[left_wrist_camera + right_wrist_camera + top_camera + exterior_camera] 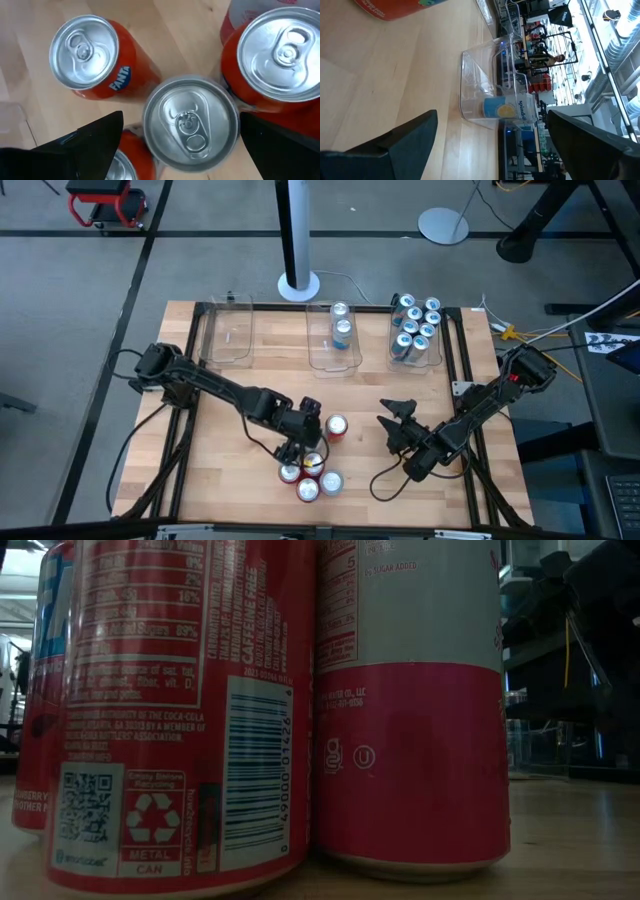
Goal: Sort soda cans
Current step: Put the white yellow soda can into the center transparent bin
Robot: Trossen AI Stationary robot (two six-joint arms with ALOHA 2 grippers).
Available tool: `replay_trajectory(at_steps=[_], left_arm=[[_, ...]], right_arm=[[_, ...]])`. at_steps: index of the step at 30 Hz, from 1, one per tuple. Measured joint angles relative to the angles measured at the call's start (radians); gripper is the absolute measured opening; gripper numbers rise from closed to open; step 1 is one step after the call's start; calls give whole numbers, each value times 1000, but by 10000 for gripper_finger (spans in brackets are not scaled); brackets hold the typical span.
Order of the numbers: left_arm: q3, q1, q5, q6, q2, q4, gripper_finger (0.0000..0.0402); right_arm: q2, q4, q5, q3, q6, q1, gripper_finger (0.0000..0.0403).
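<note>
Three clear bins line the counter's (240,480) far edge: the left bin (226,332) empty, the middle bin (333,338) with two teal cans (342,330), the right bin (414,332) packed with teal cans. The left claw (309,442) hangs released over red cans (310,472) near the front; the right claw (397,423) is released, beside them.

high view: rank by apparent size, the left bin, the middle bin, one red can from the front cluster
1. Left bin and middle bin: look alike, so no ranking between them.
2. Red can: clearly smallest, standing beside the open left gripper.
</note>
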State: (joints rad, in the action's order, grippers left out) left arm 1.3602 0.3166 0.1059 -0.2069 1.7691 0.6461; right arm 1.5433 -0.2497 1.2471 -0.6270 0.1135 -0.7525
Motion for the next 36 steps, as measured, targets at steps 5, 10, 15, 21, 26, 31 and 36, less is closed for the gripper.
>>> replay_trajectory(at_steps=[5, 10, 15, 21, 26, 31, 36], left_arm=[[-26, -9, 4, -10, 3, -21, 384], [-28, -10, -11, -21, 13, -72, 384], [-27, -12, -18, -33, 23, -73, 384], [-17, -11, -12, -10, 20, -51, 384], [-2, -9, -8, 6, 22, -40, 384], [50, -8, -13, 46, 28, 33, 384], [124, -11, 5, 76, 26, 114, 384]], right_arm=[[0, 3, 3, 0, 0, 0, 374], [0, 6, 3, 0, 0, 0, 374], [0, 6, 2, 0, 0, 0, 374], [0, 6, 1, 0, 0, 0, 374], [0, 6, 1, 0, 0, 0, 374], [0, 5, -1, 0, 0, 0, 374], [0, 6, 1, 0, 0, 0, 374]])
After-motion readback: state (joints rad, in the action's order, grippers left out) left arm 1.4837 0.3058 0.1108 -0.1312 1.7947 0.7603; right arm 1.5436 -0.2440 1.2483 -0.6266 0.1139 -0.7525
